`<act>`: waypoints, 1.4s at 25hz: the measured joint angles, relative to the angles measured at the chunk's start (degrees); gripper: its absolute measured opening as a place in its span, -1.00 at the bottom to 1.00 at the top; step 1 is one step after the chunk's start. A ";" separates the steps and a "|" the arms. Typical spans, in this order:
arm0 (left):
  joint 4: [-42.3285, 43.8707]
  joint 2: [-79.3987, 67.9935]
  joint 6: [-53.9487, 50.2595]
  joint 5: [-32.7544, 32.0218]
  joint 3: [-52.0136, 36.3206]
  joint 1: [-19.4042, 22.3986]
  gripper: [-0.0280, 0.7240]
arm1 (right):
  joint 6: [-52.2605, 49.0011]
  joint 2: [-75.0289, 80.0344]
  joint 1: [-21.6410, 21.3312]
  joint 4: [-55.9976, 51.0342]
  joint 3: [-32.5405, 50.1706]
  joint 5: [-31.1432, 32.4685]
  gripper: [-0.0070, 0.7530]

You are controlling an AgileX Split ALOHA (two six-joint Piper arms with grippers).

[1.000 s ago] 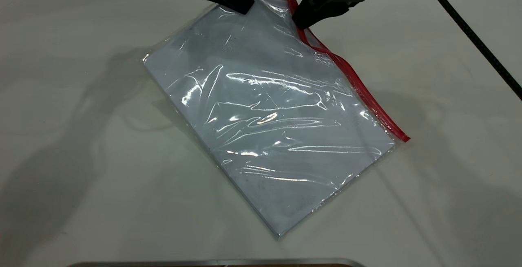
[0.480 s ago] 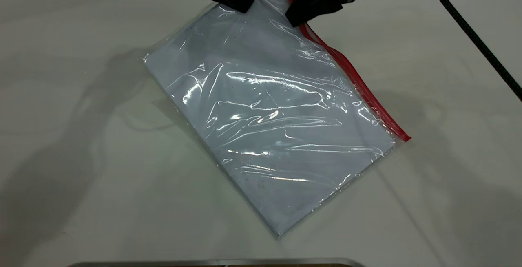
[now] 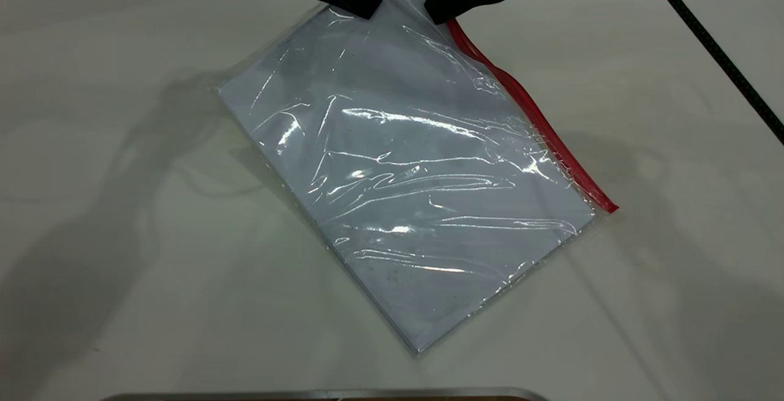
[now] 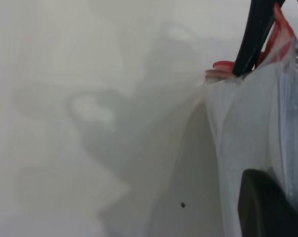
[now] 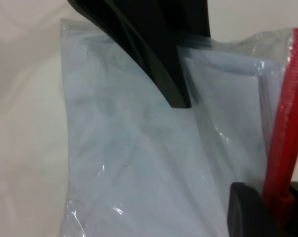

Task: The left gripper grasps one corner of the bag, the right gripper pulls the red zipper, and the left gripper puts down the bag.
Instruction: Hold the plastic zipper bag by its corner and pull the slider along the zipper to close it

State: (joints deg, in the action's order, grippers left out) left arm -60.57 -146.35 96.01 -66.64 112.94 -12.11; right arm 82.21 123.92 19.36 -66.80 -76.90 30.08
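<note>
One bag lies diagonal on the table in the exterior view, its far end lifted. We count two grippers at 12 o'clock: the left gripper clamped on the clear plastic by the top corner, the right gripper closing on the red zipper, which runs down to 4 o'clock.

Left wrist view: one dark finger against the bag, red strip beyond.

Right wrist view: we see the right gripper narrow, closing on one red zipper; the left gripper grips the plastic farther off.
</note>
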 joint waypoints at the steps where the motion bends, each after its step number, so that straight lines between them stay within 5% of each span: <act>1: 0.00 0.00 0.00 0.00 0.00 0.00 -0.79 | 0.15 0.00 0.00 0.00 0.00 0.00 -0.54; 10: 0.05 0.00 0.00 -0.05 0.00 0.06 -0.79 | 0.79 0.00 -0.13 1.28 -0.09 -0.11 -0.88; 23: -1.53 0.00 0.00 -0.23 0.00 -0.57 -0.79 | -0.11 0.31 -4.69 1.63 -0.45 9.20 -0.88; 35: 0.31 -0.06 0.00 -0.23 0.00 -0.57 -0.79 | -0.16 4.31 -5.05 0.07 -0.99 10.56 -0.88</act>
State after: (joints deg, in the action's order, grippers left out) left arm -60.26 -146.41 96.01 -66.88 112.94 -12.68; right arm 82.04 128.23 14.31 -66.73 -77.89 40.64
